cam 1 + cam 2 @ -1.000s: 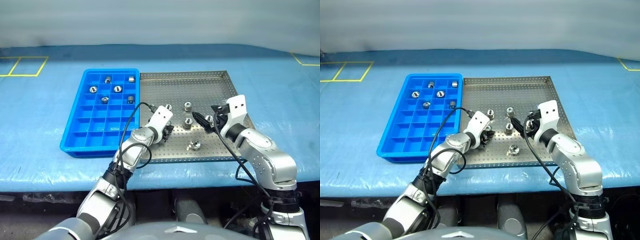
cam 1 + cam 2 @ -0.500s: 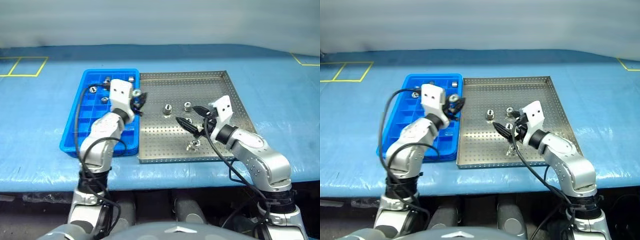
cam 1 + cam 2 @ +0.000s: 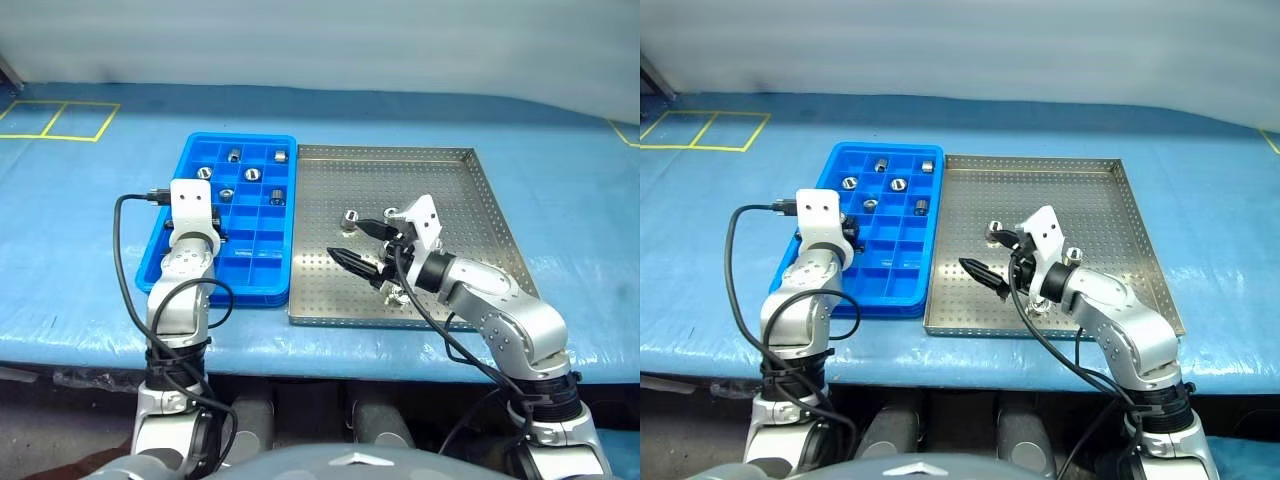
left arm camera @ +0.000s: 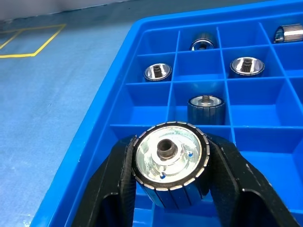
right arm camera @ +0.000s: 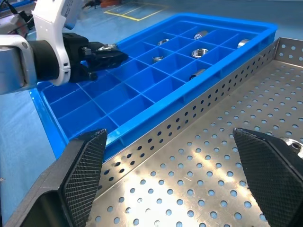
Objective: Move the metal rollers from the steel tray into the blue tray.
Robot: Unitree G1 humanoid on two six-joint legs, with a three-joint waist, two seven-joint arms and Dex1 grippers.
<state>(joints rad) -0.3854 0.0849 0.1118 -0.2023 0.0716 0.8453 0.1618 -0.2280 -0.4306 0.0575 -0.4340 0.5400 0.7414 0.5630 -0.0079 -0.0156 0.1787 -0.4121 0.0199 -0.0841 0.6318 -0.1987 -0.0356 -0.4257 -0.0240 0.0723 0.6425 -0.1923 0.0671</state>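
We see our left tool point(image 4: 168, 189) pinching one metal roller point(image 4: 169, 163) over the blue tray point(image 3: 172, 270), left of middle. Six more rollers point(image 3: 251, 174) sit in its upper boxes. Our right tool point(image 3: 365, 247) is spread wide over the steel tray point(image 3: 450, 190), right of middle.

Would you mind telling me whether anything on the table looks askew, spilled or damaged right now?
Nothing stands out. The blue tray and steel tray sit side by side, squarely aligned. The rollers in the blue tray each lie in their own compartment, and the left gripper holds a roller over it.
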